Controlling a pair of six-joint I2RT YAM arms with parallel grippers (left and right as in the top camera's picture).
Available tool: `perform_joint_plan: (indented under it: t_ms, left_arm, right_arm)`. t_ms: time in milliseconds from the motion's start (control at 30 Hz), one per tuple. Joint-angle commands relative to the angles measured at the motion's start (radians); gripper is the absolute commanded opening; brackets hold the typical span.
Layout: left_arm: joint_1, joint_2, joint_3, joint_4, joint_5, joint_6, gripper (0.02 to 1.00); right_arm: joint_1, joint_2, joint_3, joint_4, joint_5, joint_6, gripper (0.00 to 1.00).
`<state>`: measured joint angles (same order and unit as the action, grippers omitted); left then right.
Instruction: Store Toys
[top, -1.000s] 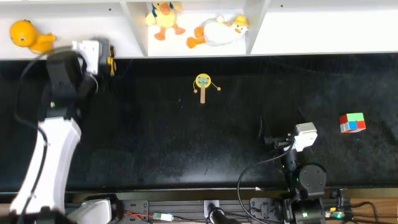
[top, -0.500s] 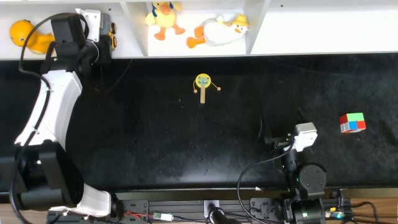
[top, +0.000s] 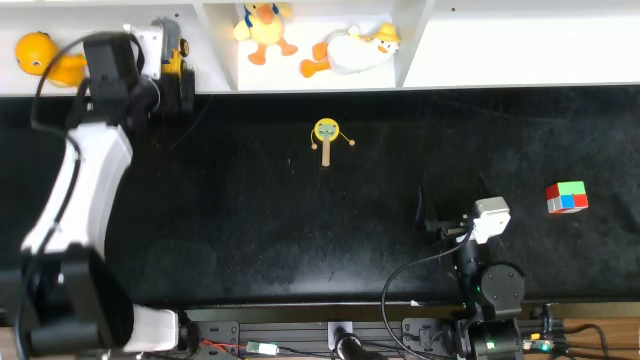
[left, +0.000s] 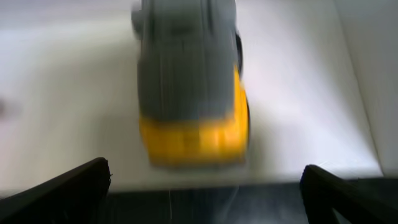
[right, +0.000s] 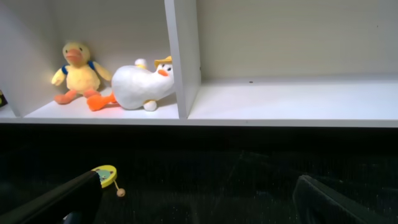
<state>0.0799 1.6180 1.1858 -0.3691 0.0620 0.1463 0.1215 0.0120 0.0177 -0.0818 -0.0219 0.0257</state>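
Note:
A grey and yellow toy truck (left: 189, 87) (top: 173, 52) stands on the white floor of the shelf's left compartment. My left gripper (left: 211, 193) (top: 178, 78) is open at the shelf's front edge, its fingers wide apart and clear of the truck. On the black table lie a yellow rattle drum (top: 326, 133) (right: 106, 176) in the middle and a coloured cube (top: 566, 197) at the right. My right gripper (top: 440, 225) (right: 199, 205) sits open and holds nothing, high over the table near the front right.
An orange duck (top: 45, 55) sits in the left compartment beside the truck. A yellow duck plush (top: 265, 25) (right: 78, 71) and a white goose plush (top: 350, 50) (right: 143, 84) fill the middle compartment. The right compartment's floor (right: 292, 99) is bare.
The left arm moved from the table's back edge to the left compartment with the truck. The truck now rests on the shelf floor beyond the open fingers. The right arm kept still.

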Motion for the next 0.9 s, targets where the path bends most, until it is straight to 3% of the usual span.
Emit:
perform_joint_plan:
  t_ms: [33, 167, 267, 567, 900]
  left_arm:
    - [-0.002, -0.185, -0.189, 0.024, -0.016, 0.011, 0.996]
    - [-0.002, -0.402, -0.381, 0.035, -0.057, 0.01, 0.998]
    - [-0.002, -0.584, -0.509, 0.057, -0.021, 0.003, 0.998]
    - [-0.035, -0.94, -0.791, 0.528, 0.095, -0.01, 0.998]
    - [-0.048, -1.37, -1.131, 0.601, 0.095, -0.011, 0.998]
  right_arm:
    - [0.005, -0.006, -0.013, 0.005, 0.0, -0.003, 0.993]
    - [0.005, -0.006, -0.013, 0.005, 0.0, -0.003, 0.996]
    - [0.005, -0.006, -0.013, 0.005, 0.0, -0.003, 0.996]
    - [0.005, -0.006, -0.013, 0.005, 0.0, -0.003, 0.993]
    - [0.005, -0.006, -0.013, 0.005, 0.0, -0.003, 0.996]
